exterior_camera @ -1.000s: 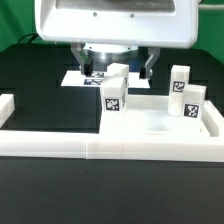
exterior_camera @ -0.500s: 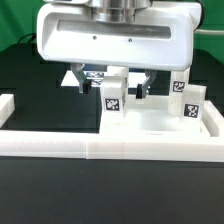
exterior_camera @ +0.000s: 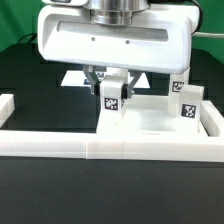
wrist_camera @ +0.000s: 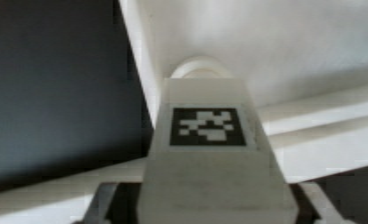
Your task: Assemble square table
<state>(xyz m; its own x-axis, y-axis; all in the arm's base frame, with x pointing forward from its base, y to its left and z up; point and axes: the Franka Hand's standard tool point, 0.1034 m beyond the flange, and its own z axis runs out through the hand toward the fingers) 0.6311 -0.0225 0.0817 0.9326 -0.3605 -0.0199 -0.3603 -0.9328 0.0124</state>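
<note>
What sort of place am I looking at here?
Probably a robot test bench: a black table fenced by a low white wall, white furniture parts with printed tags, such as this leg, and a gripper.

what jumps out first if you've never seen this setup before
The big white hand fills the top of the exterior view, closing around an upright tagged leg on the white square tabletop. In the wrist view that leg fills the frame, its tag facing the camera. Two more tagged legs stand at the exterior view's right.

black tabletop (exterior_camera: 40, 100) | low white border wall (exterior_camera: 60, 143) | green backdrop (exterior_camera: 18, 25)
</note>
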